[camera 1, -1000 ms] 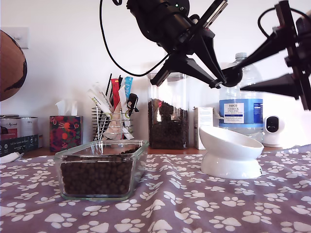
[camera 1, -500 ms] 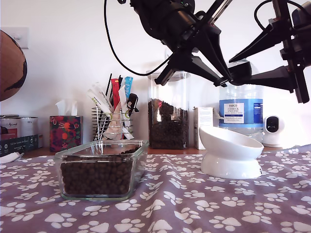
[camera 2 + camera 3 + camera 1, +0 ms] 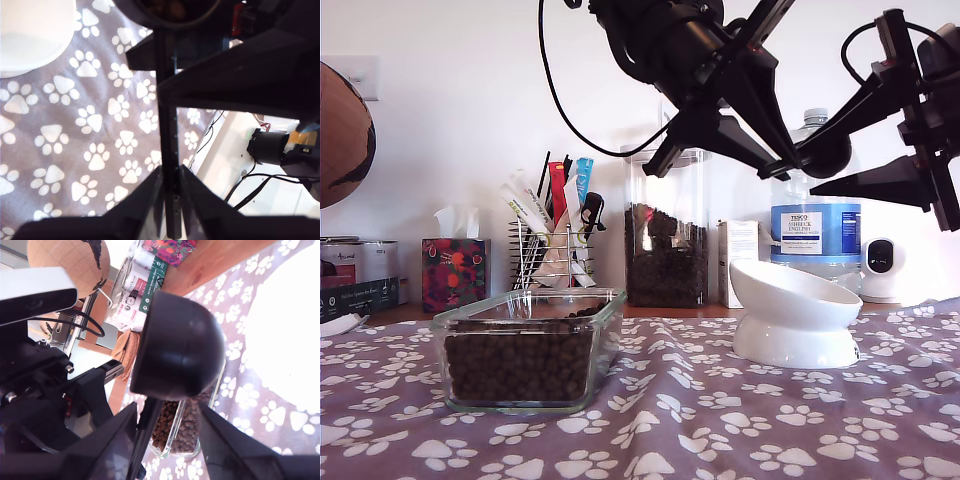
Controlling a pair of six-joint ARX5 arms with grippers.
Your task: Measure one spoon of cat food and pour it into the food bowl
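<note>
The black spoon (image 3: 825, 152) hangs in the air above the white food bowl (image 3: 790, 300), toward the exterior view's right. My first gripper (image 3: 170, 197) is shut on its thin handle (image 3: 167, 125), and brown cat food (image 3: 167, 6) shows in the cup. In the exterior view my first gripper (image 3: 775, 168) reaches down from the top middle. My second gripper (image 3: 815, 165) comes in from that view's right, open, its fingers straddling the cup (image 3: 177, 345). Whether they touch it I cannot tell. The bowl (image 3: 290, 330) lies below the cup.
A clear glass dish (image 3: 525, 355) full of kibble stands at the exterior view's front left on the paw-print cloth (image 3: 720, 420). Behind are a tall kibble jar (image 3: 665, 260), a water bottle (image 3: 815, 230), a wire holder of sticks (image 3: 555, 250), a tissue box (image 3: 453, 272) and a globe (image 3: 340, 135).
The first arm and the spoon cup have drifted toward the exterior view's right. The second gripper rose, then came back down around the cup, staying open.
</note>
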